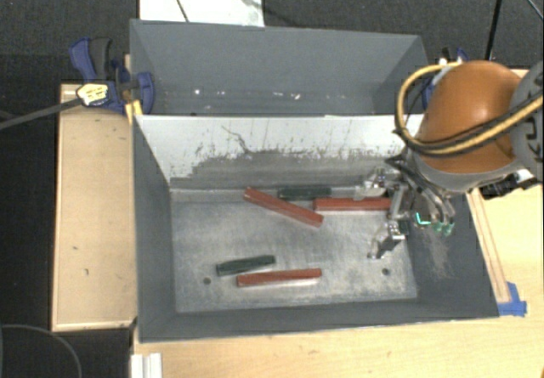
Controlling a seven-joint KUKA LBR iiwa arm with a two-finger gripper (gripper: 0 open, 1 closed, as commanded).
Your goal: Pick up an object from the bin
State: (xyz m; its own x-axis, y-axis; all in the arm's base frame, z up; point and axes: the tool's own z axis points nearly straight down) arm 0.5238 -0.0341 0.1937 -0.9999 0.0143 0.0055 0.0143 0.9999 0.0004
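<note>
Red bar [348, 205] in the grey bin [153, 223] lies just beside the jaws; whether these are apart cannot be told.

the arm [529, 126] comes in from the right side of the camera view, its wrist wrapped in a rounded orange cover [466, 117] that bulges toward the camera. dark and yellow cables [416, 140] loop around the left and lower edge of that cover and run off to the right. below the cover the metal gripper [387, 242] hangs down and slightly leftward, its tip the lowest and leftmost part of the robot, with a small green spot showing on its body.
</note>
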